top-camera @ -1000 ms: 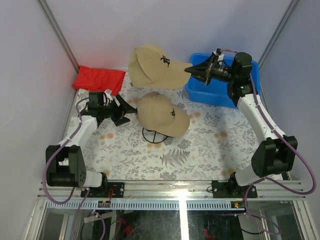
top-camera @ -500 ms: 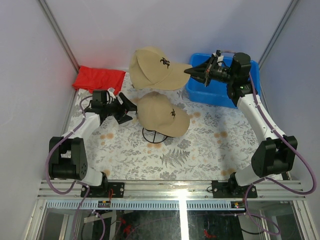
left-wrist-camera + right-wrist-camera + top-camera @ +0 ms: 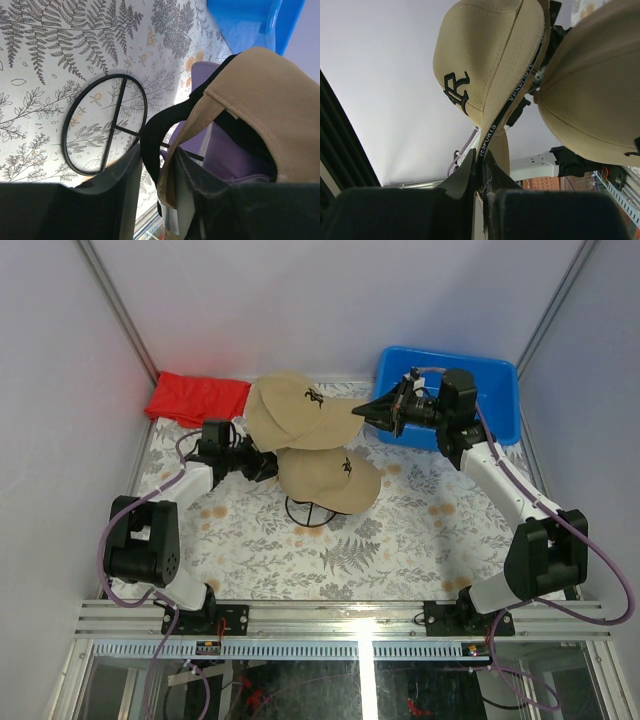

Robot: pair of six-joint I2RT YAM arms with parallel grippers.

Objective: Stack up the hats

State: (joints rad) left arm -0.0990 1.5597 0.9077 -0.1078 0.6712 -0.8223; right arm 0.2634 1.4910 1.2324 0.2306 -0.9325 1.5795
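Right gripper (image 3: pixel 372 410), pinching brim of tan hat (image 3: pixel 295 412), has carried it partly over stack (image 3: pixel 330 478); left gripper (image 3: pixel 268 468) has closed onto stack's rear rim; placement looks near.

My right gripper (image 3: pixel 372 410), arm stretched left, pinches upper hat (image 3: pixel 295 412) brim; left gripper (image 3: pixel 262 465) clamps lower hat (image 3: pixel 325 478) rim.

upper tan cap (image 3: pixel 300 412) swung down over lower tan cap (image 3: pixel 330 478); left gripper (image 3: pixel 265 467) pinched its rear.
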